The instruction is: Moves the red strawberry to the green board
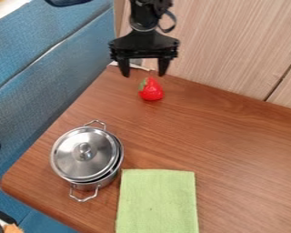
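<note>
My black gripper (144,75) hangs at the top of the view with its two fingers spread apart and nothing between them. Just below the fingertips, a little toward the right one, the red strawberry (151,90) with its green leaf cap rests on the brown table near the back edge. The only green item lying on the table is a flat light-green cloth (158,200) at the bottom centre, well apart from the strawberry.
A steel pot with its lid (85,154) on stands at the left, close to the cloth's upper left corner. Wooden panelling (233,41) rises behind the table (233,150), and a blue padded seat (57,73) runs along the left side.
</note>
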